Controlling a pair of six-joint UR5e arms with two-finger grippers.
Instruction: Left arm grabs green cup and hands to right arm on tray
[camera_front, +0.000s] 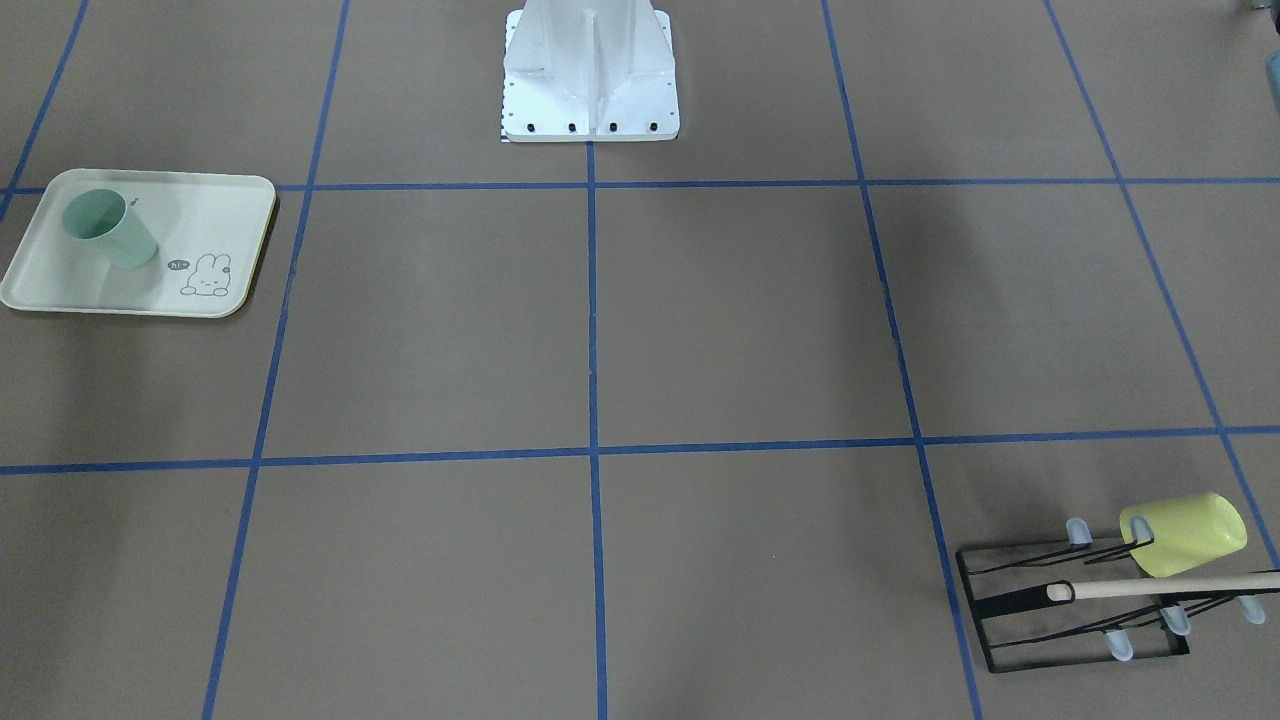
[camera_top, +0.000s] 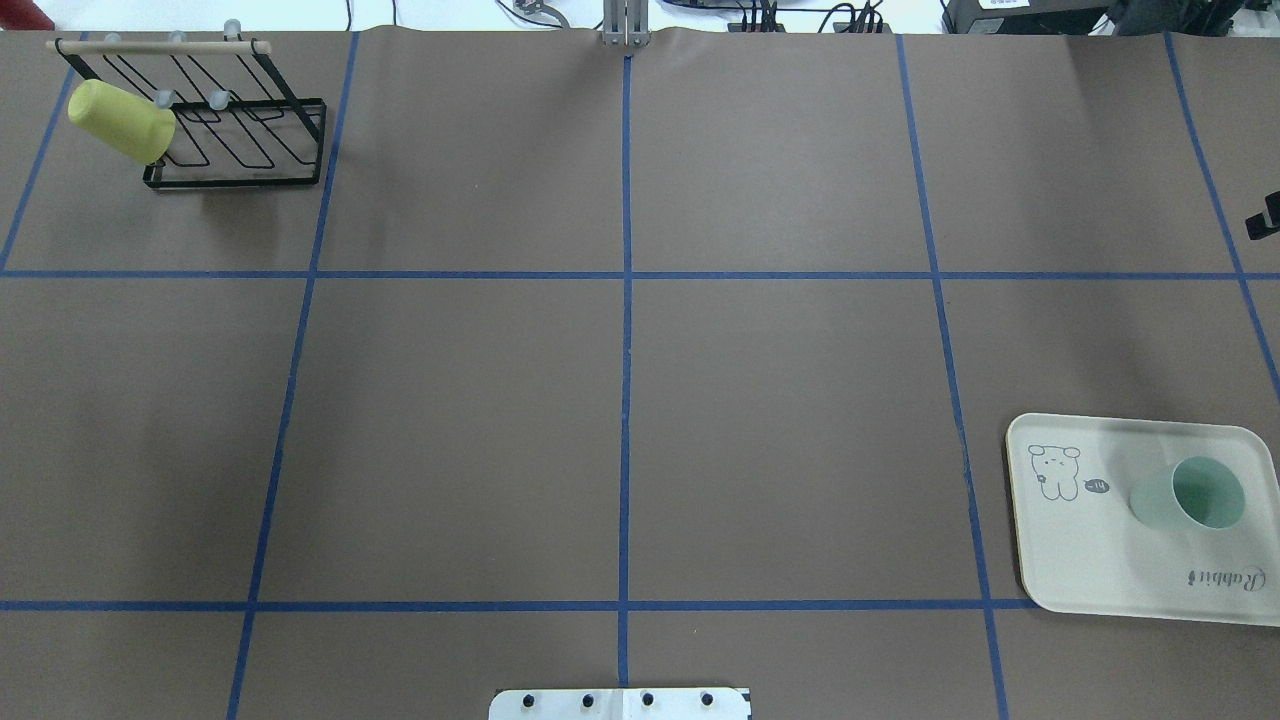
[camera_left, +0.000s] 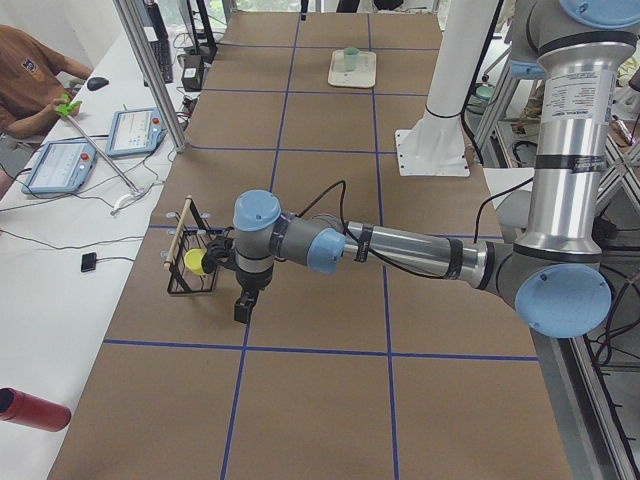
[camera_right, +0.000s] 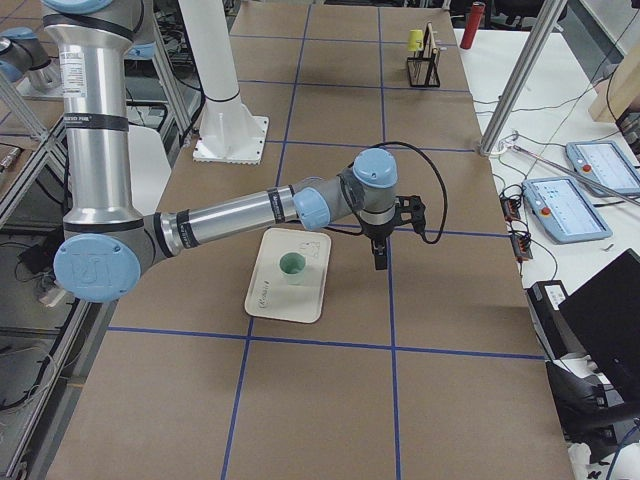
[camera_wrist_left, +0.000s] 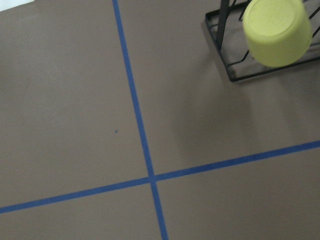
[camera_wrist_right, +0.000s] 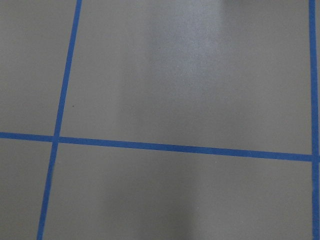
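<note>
Standing upright on cream tray (camera_top: 1100, 560), pale mint-green cup (camera_top: 1190, 495), left claw (camera_left: 243, 305), right claw (camera_right: 380, 255), cannot tell state

The green cup (camera_top: 1190, 493) is a pale mint, handleless tumbler. It stands upright, mouth up, near the centre of the tray (camera_top: 1100, 570). The tray is cream, rectangular and round-cornered, with a rabbit drawing. It lies flat on the surface at the robot's right. The left arm (camera_left: 400, 245) reaches out level, left tool (camera_left: 241, 314) pointing down. The right arm (camera_right: 230, 215) reaches out likewise, and the right tool (camera_right: 379, 262) hangs just beside the tray.
</note>
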